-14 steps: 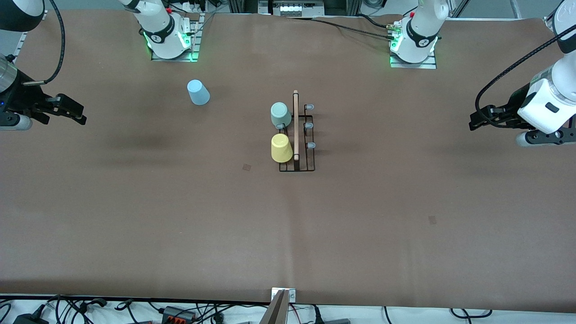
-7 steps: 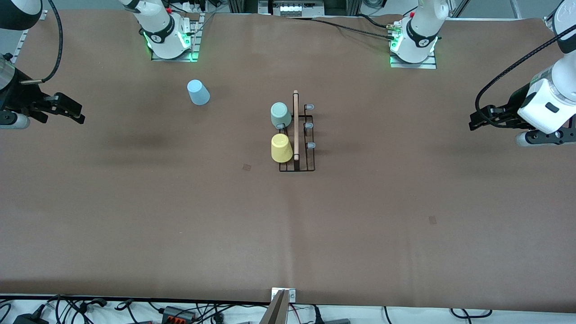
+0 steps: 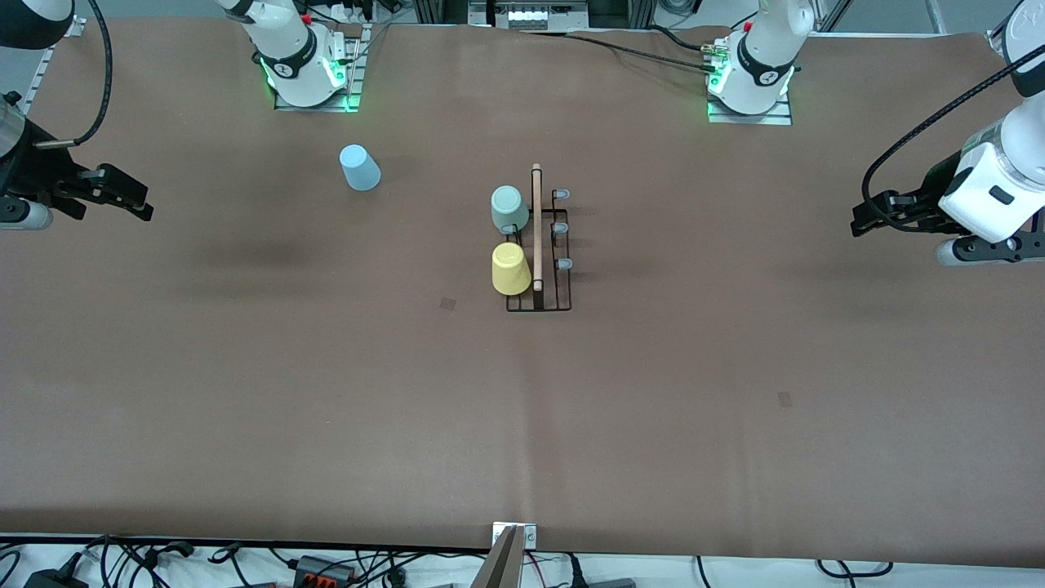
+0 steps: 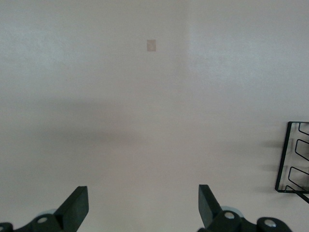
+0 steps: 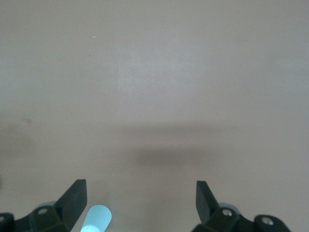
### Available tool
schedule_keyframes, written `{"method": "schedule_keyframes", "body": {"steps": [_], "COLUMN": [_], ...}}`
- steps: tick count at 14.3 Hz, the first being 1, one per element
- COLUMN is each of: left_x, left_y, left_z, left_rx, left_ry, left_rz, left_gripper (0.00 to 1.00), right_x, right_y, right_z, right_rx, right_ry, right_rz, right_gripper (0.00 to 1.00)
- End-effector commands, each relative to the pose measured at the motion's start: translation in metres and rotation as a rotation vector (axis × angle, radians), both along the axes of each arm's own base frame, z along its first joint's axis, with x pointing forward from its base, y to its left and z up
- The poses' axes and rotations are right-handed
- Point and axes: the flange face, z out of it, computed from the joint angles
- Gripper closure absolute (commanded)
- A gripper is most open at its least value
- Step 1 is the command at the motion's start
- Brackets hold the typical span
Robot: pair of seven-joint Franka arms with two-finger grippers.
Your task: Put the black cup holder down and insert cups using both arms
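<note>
Black cup holder [image 3: 537,245]: stands in the middle of the table [image 3: 522,425], well away from every edge, its long side running from the front camera toward the bases; the wooden rod [image 3: 536,227] runs along the top. It looks light and stiff, and the thin wire would probably slide if nudged.
Yellow cup [image 3: 511,269]: upside down on the holder's prong nearest the front camera, on the side toward the right arm's end.
Mint green cup [image 3: 508,207]: upside down on a prong just farther from the camera, beside the yellow one.
Free prongs [image 3: 562,229]: three grey tips on the side toward the left arm's end.
Light blue cup [image 3: 359,167]: lies on the table, near the right arm's base and the edge where the bases stand. It likely handles as light, rigid and smooth; a hold across the tapered wall should suit it.
Right gripper [image 3: 122,194]: over the table's end edge, fingers [image 5: 72,200] spread wide and empty, well apart from the light blue cup.
Left gripper [image 3: 870,217]: waits over its end of the table, fingers [image 4: 77,205] wide, empty.
</note>
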Motion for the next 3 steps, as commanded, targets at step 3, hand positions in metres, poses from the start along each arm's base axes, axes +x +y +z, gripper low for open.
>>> {"method": "schedule_keyframes", "body": {"steps": [3], "left_x": [-0.0025], "left_y": [0.0002], "left_z": [0.0083], "left_rx": [-0.014], "left_ry": [0.0], "left_rz": [-0.018], "left_gripper": [0.0], "right_x": [-0.006], "right_y": [-0.0011], "right_z": [0.0051], "right_rx": [-0.001], "right_ry": [-0.001], "right_rz": [0.0], "right_gripper": [0.0]}}
